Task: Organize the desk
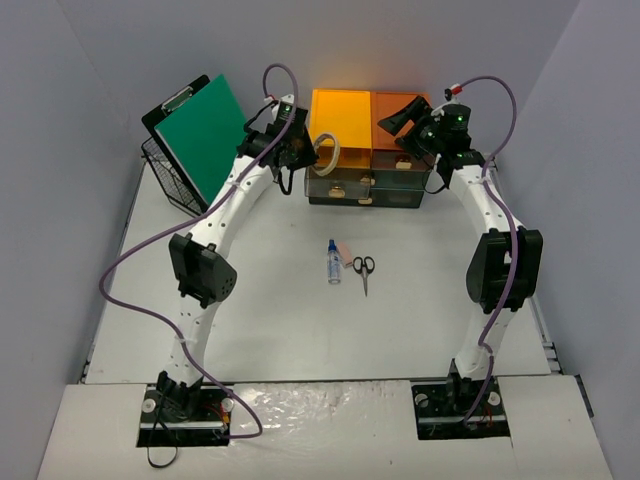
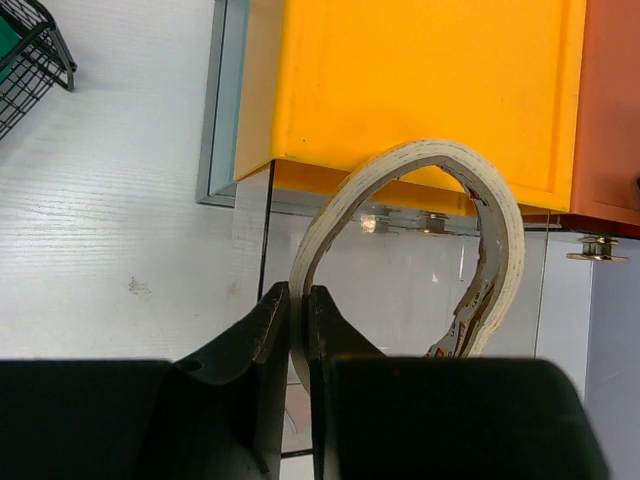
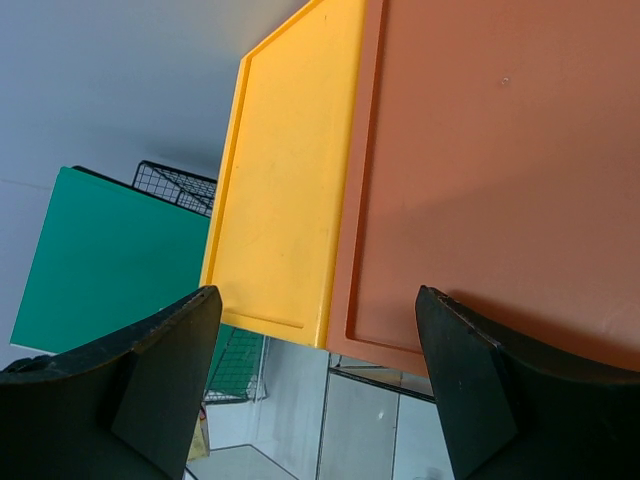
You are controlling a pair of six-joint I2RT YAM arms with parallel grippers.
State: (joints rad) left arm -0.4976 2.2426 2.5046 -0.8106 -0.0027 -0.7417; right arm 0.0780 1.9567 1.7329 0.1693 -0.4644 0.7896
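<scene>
So, the desk [image 1: 280, 330] fills the walled cell ahead of my arm bases. Its long side runs left to right, I think, though the overhead angle skews that. Only the overhead view shows the scissors [image 1: 364, 270] and small bottle [image 1: 333, 263] mid-desk. The left wrist view shows my left gripper [image 2: 297, 300] pinching the tape ring [image 2: 430, 152] beside the yellow lid [image 2: 420, 80]. My right gripper [image 3: 318, 300] gapes wide over the orange lid [image 3: 500, 170], holding nothing.

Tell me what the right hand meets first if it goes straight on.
The right hand would probably meet the yellow panel, close to its seam with the orange panel; depth is unclear.
</scene>
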